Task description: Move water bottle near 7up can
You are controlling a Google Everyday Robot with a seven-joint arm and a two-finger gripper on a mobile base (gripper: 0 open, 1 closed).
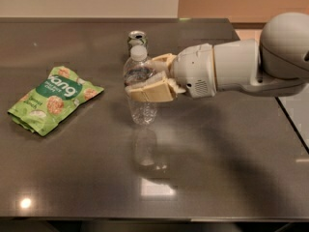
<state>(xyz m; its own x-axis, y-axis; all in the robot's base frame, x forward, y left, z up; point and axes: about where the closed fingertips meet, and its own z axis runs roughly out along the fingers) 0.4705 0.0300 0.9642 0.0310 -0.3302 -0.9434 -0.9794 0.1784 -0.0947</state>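
The water bottle (140, 105), clear ribbed plastic with a white cap, is held upright above the middle of the dark table. My gripper (150, 79) comes in from the right and is shut on the bottle's upper body, its tan fingers (147, 92) on either side of it. The 7up can (135, 39) stands just behind the bottle, toward the table's back edge. Only its silver top and upper side show; the bottle hides the rest.
A flat green chip bag (52, 99) lies on the table (217, 153) at the left. My white arm (241, 66) stretches over the table's right side. The table's right edge lies under the arm.
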